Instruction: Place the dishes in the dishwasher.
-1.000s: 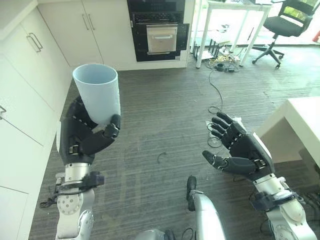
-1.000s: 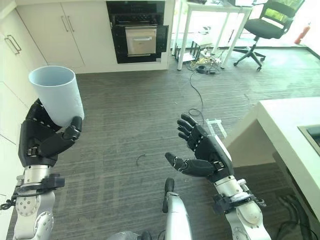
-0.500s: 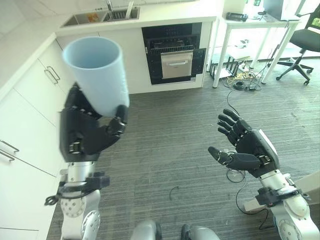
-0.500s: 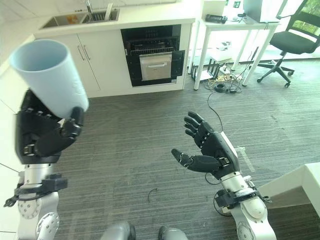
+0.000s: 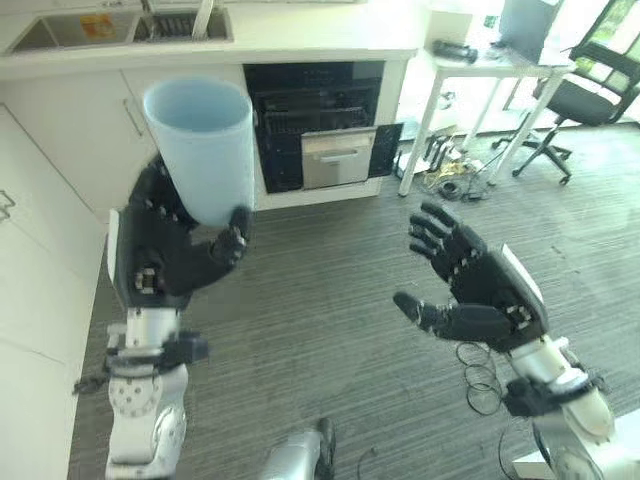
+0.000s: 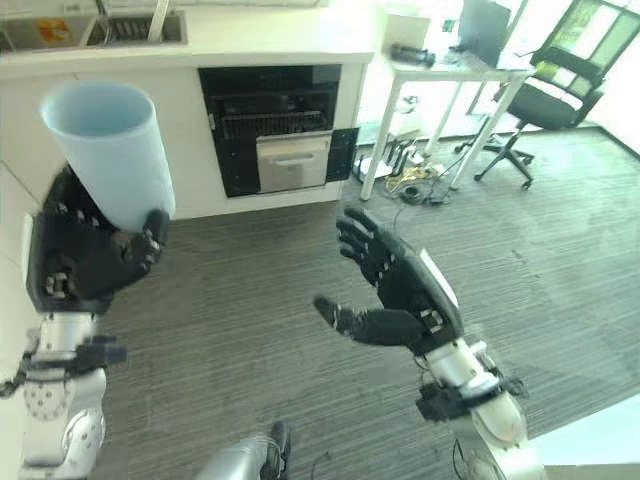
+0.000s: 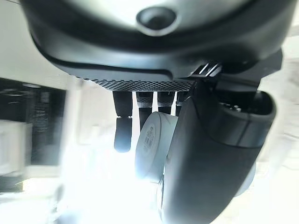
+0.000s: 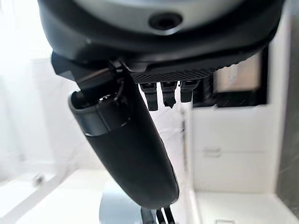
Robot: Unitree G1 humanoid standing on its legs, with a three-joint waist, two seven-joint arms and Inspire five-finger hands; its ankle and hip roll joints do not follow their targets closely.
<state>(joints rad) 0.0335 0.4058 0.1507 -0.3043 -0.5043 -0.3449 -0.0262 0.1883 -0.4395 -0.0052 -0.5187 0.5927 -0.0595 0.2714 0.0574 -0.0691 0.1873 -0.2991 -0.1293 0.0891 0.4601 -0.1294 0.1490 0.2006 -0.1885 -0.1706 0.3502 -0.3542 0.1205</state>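
A pale blue cup (image 5: 203,145) stands upright in my left hand (image 5: 170,262), whose fingers and thumb are curled round its lower part; its mouth faces up. In the left wrist view the cup's white base (image 7: 152,144) shows between the thumb and the fingers. My right hand (image 5: 480,295) is held up over the floor at the right, palm turned inward, fingers spread and holding nothing. Ahead, under the counter, the dark dishwasher (image 5: 320,125) has its door open and a steel-fronted panel at its middle.
White cabinets (image 5: 60,200) run along the left, with a sink (image 5: 95,25) in the counter above. A white desk (image 5: 500,70) and an office chair (image 5: 600,85) stand at the back right, with cables on the floor (image 5: 450,180) under the desk. Grey striped flooring (image 5: 330,290) lies between.
The camera has swung, so the dishwasher front and counter now sit nearer the picture's centre. The cup stays in my left hand. My right hand has risen a little, still spread.
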